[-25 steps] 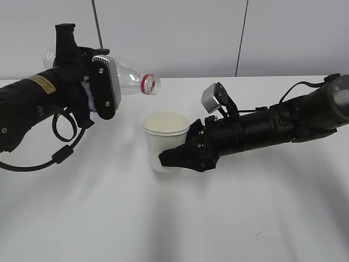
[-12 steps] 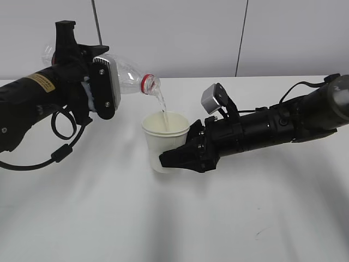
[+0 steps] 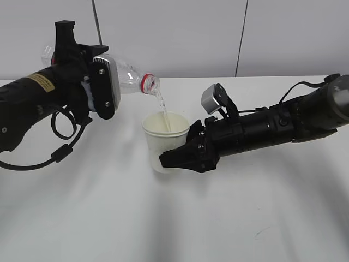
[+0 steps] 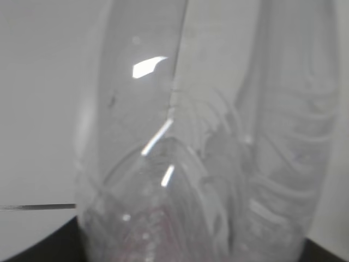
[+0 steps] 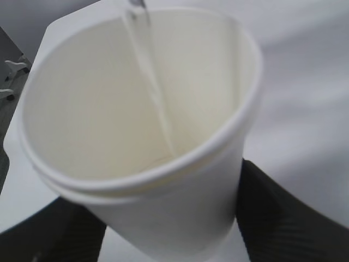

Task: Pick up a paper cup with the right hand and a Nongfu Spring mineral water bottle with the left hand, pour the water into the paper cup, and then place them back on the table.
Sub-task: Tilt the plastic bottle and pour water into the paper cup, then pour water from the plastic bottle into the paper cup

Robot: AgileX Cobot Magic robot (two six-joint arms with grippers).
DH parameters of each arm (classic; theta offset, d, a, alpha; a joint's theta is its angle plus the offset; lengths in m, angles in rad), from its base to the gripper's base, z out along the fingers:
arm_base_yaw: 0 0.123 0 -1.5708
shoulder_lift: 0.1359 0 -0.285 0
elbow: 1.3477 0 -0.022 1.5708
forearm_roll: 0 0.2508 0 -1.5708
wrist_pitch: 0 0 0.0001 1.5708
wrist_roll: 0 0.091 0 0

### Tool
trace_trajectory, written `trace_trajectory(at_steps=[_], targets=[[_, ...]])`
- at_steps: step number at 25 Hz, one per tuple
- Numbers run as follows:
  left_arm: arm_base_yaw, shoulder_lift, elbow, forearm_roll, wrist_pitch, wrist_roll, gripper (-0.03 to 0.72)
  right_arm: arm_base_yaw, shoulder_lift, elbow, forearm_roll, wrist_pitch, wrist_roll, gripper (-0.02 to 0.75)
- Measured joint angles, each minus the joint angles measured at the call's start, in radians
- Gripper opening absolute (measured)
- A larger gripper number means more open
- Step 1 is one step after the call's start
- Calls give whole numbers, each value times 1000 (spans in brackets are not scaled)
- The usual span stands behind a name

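My left gripper (image 3: 95, 90) is shut on the clear water bottle (image 3: 130, 78) and holds it tipped almost level, its red-ringed open mouth over the paper cup (image 3: 163, 139). A thin stream of water runs from the mouth into the cup. My right gripper (image 3: 177, 157) is shut on the white cup and holds it upright above the table (image 3: 180, 218). The left wrist view is filled by the blurred clear bottle (image 4: 202, 164). In the right wrist view the cup (image 5: 142, 125) sits between my black fingers (image 5: 283, 218), with the stream falling inside it.
The white table stretches in front of and around both arms. A grey wall with two dark vertical seams (image 3: 241, 38) stands behind. A looping black cable (image 3: 60, 147) hangs under the left arm.
At first no water was flowing. The bottle has tipped a little further and a stream now runs into the cup. Both arms have stayed nearly where they were.
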Motion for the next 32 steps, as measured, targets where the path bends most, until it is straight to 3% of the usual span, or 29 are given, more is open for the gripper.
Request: trace_trajectory(at_steps=[32], targets=[[0,0,0,-4,-6,32,351,0,0,0,-4,6,0,505]])
